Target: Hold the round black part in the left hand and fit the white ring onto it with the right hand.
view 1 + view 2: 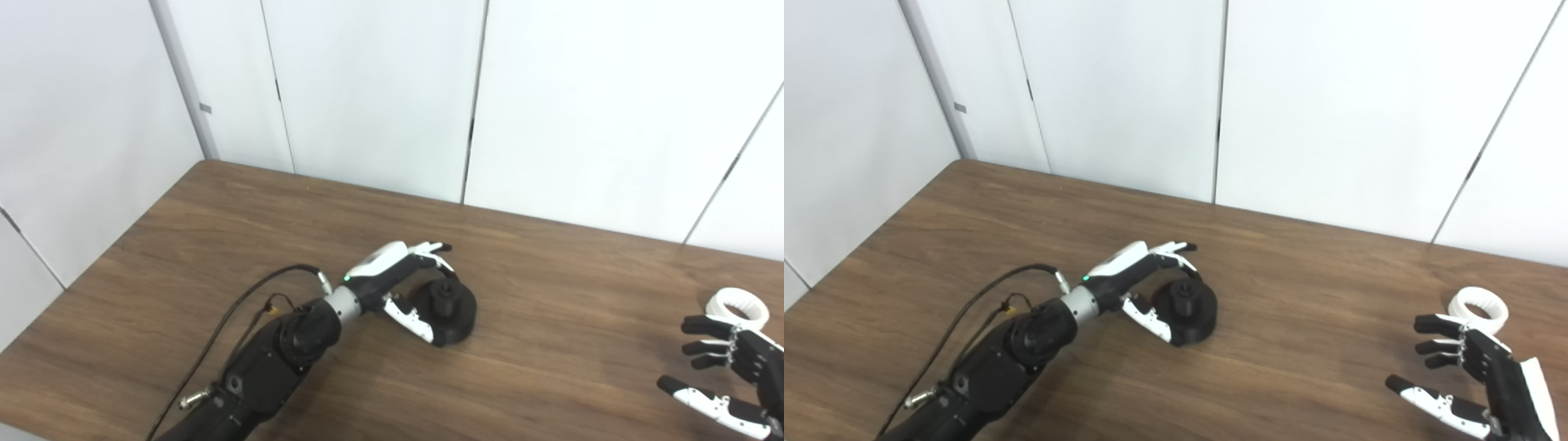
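On the counter (551, 343), near its middle, we find the black part (446, 309) resting flat, with a raised hub at its centre. The left hand (401, 278) is cupped around it: fingers (429, 250) arch over the far rim and the thumb lies against the near rim. We judge the hold to be forming, not yet secure; the part sits on the wood and we cannot tell whether the fingers press it.

Well apart, toward the right edge, we see the ring (1478, 308) lying flat. The right hand (1470, 373) hovers just in front of it, spread, fingers curled apart, thumb low, holding nothing.

We judge the step in hand to be the first one: securing the part. Neither item is lifted.

The next move calls for two things. The left hand must close firmly on the rim and leave the hub exposed. The right hand must advance to the ring, pinch it by its edge, then carry it across and align it over the hub.

The counter is dark wood grain, bare apart from these items. White wall panels (367, 92) with dark vertical seams stand behind it.
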Tool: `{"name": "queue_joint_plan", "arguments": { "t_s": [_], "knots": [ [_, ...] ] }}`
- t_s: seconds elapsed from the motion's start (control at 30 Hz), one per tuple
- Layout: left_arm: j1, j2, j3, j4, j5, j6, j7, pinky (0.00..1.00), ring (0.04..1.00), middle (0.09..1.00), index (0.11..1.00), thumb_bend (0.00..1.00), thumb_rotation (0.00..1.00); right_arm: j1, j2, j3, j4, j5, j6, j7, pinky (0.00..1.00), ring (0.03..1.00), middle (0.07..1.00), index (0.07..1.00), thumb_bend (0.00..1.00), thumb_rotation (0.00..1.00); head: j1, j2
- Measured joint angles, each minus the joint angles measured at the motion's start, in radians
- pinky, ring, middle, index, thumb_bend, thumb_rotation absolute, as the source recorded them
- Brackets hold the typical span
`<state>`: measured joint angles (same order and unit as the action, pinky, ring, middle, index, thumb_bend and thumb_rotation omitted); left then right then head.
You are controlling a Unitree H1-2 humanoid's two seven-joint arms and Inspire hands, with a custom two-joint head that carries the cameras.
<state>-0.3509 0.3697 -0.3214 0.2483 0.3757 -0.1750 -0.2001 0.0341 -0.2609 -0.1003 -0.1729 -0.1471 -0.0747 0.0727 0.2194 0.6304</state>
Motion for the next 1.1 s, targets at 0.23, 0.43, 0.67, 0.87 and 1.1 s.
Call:
{"name": "queue_joint_plan", "arguments": {
  "t_s": [0.23, 0.43, 0.67, 0.87, 1.1],
  "knots": [
    [0.030, -0.049, -0.059, -0.060, 0.006, 0.003, -0.030, 1.00, 1.000, 0.983, 0.484, 0.52, 0.07, -0.004, 0.000, 0.003, 0.000, -0.006, 0.000, 0.000, 0.50, 0.585, 0.677, 0.650, 0.63, 0.01, -0.005, 0.003],
    [0.030, -0.076, -0.096, -0.074, 0.042, -0.008, -0.031, 1.00, 1.000, 0.965, 0.484, 0.52, 0.07, -0.009, 0.000, 0.005, 0.000, -0.006, 0.000, 0.000, 0.50, 0.586, 0.679, 0.647, 0.63, 0.00, -0.018, 0.009],
    [0.030, -0.112, -0.131, -0.051, 0.059, -0.038, -0.007, 1.00, 1.000, 0.957, 0.484, 0.52, 0.07, -0.010, 0.000, 0.009, -0.006, -0.019, 0.000, 0.000, 0.50, 0.580, 0.675, 0.646, 0.63, 0.04, -0.034, 0.015],
    [0.029, -0.134, -0.163, -0.041, 0.084, -0.041, 0.023, 1.00, 1.000, 0.966, 0.485, 0.52, 0.08, -0.014, 0.001, 0.010, -0.022, -0.023, 0.002, 0.000, 0.50, 0.574, 0.663, 0.650, 0.63, 0.02, -0.060, 0.028],
    [0.024, -0.136, -0.171, -0.022, 0.085, -0.056, 0.036, 1.00, 1.000, 0.963, 0.484, 0.52, 0.07, -0.015, 0.005, 0.019, -0.051, -0.040, 0.022, 0.000, 0.49, 0.576, 0.667, 0.647, 0.63, 0.03, -0.159, 0.041]
  ]
}}
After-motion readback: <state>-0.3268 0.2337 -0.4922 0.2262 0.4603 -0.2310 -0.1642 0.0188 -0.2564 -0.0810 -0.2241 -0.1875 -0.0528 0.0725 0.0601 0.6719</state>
